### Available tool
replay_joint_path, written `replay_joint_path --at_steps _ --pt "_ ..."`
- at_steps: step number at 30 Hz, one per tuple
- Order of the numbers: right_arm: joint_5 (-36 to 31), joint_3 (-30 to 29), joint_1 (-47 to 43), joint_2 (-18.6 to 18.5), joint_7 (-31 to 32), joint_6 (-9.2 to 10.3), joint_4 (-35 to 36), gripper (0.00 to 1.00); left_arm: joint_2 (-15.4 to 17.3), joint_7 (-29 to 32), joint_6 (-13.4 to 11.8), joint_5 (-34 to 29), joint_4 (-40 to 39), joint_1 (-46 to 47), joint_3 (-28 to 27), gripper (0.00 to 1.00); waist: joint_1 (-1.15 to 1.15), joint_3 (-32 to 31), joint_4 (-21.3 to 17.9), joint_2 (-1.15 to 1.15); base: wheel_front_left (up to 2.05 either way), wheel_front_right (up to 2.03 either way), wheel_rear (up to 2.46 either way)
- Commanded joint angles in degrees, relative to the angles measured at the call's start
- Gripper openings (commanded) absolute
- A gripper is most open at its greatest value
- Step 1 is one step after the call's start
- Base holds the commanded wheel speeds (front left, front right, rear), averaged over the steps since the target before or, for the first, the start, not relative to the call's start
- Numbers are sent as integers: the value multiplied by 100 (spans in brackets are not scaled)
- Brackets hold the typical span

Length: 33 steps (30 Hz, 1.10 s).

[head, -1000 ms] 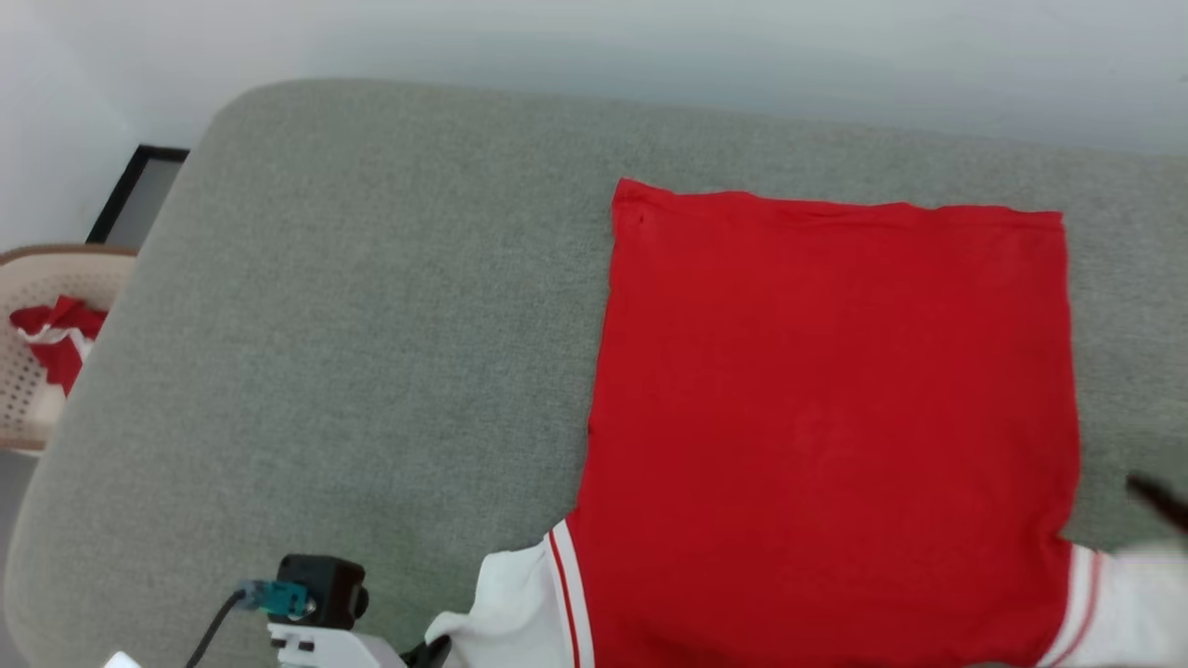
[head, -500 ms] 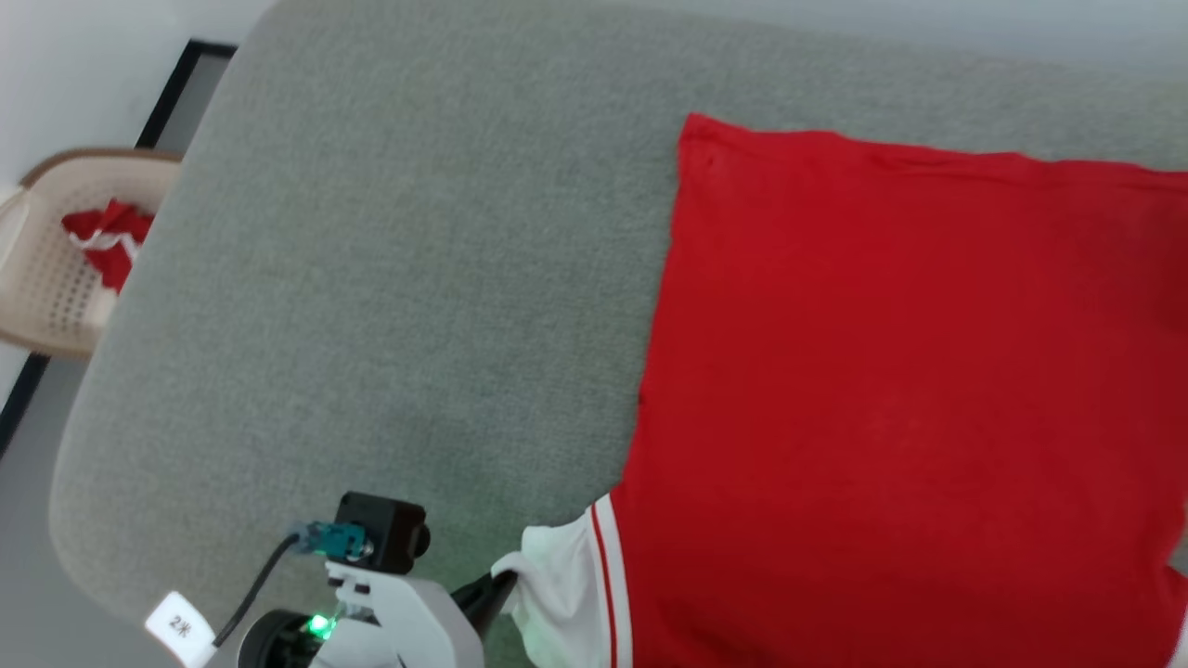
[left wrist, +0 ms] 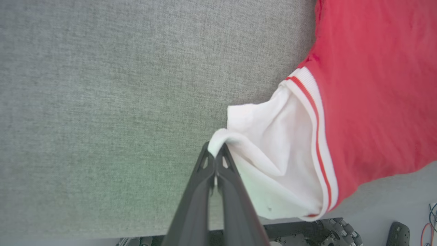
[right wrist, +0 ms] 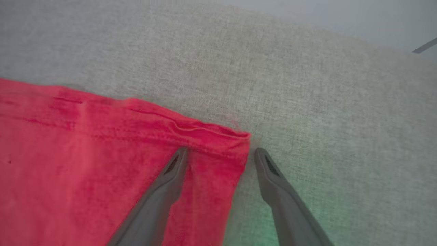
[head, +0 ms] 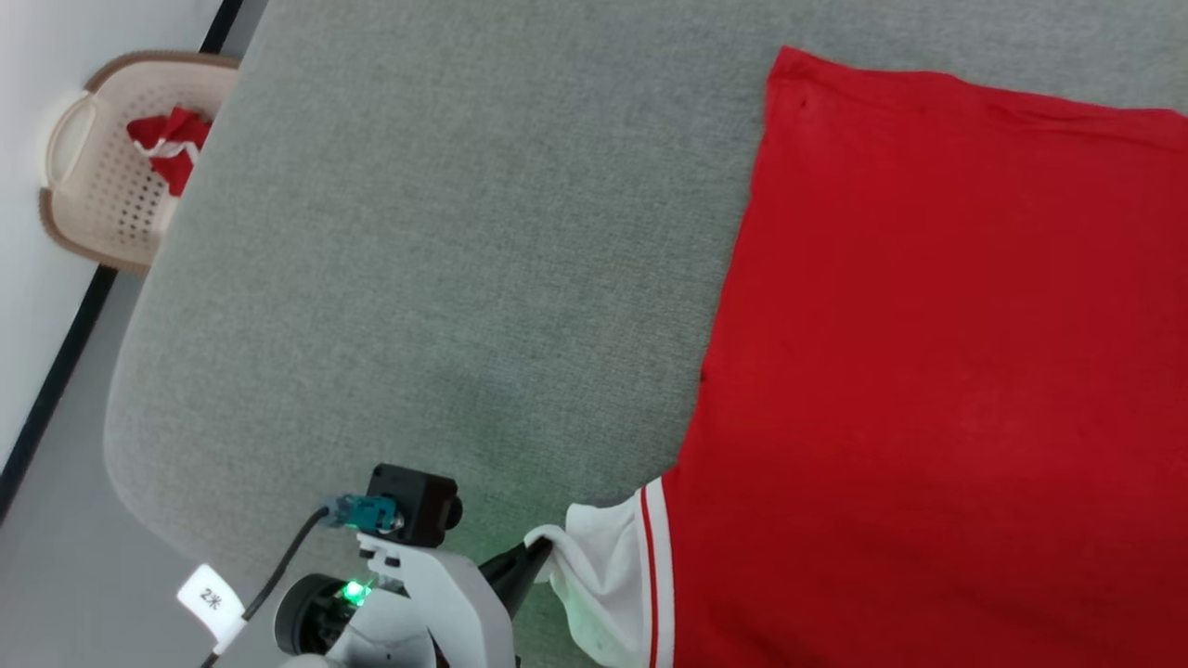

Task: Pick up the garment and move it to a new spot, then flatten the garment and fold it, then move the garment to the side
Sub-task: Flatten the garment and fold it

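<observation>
On the cushion (head: 418,232), left claw (left wrist: 215,152) pinches the garment (head: 928,325) sleeve; right claw (right wrist: 221,151) straddles its corner, spread.

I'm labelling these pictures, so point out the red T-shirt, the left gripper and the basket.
red T-shirt (head: 928,371), head view, middle of red body.
left gripper (left wrist: 215,150), left wrist view, between its shut fingertips.
basket (head: 107,190), head view, its perforated wall.

Bright, even light; wrist views slightly blurred, faint green glow.
</observation>
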<state>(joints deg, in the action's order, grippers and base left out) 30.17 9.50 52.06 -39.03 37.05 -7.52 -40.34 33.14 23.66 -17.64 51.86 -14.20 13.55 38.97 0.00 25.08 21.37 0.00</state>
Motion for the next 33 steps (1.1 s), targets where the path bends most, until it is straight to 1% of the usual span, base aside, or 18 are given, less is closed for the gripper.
replay_joint_path --at_steps 1,3,4,5,7,12,16,18,20,24,27,33 --pt "-64 3 -2 115 133 6 -287 100 -37 -27 35 -10 30 56 10 0 0 123 113 0 0 0 0" --pt "-48 -32 7 215 397 6 -666 100 -53 -45 45 3 62 74 10 0 0 136 121 0 0 0 0" --pt "-110 -43 13 234 536 8 -865 39 -61 -44 49 12 78 79 6 0 0 139 122 0 0 0 0" --pt "-158 -6 7 257 671 9 -998 0 -68 -54 49 24 93 78 4 0 0 134 121 0 0 0 0" --pt "-85 67 32 294 901 7 -1129 0 -79 -67 59 52 112 67 -20 0 0 120 108 0 0 0 0" --pt "-18 148 171 253 894 7 -1190 0 -31 -104 21 83 163 -9 -70 0 0 -1 -7 0 0 0 0" --pt "122 274 207 310 870 5 -1039 0 15 -137 -3 71 176 -50 -109 0 0 -118 -124 0 0 0 0" --pt "361 468 131 428 1011 0 -823 0 64 -143 -29 69 190 -95 -138 0 0 -223 -222 0 0 0 0" --pt "515 702 28 387 1171 0 -534 0 129 -155 -76 72 180 -142 -179 0 0 -335 -333 0 0 0 0" --pt "931 1040 -221 160 1458 2 92 0 268 -152 -164 98 104 -262 -263 0 0 -538 -551 0 0 0 0" --pt "1203 1207 -462 -55 1546 3 616 0 366 -153 -250 155 35 -379 -336 0 0 -686 -717 0 0 0 0" --pt "1714 1296 -1159 -403 1546 3 1423 0 505 -150 -379 246 -64 -582 -459 0 0 -957 -993 0 0 0 0"
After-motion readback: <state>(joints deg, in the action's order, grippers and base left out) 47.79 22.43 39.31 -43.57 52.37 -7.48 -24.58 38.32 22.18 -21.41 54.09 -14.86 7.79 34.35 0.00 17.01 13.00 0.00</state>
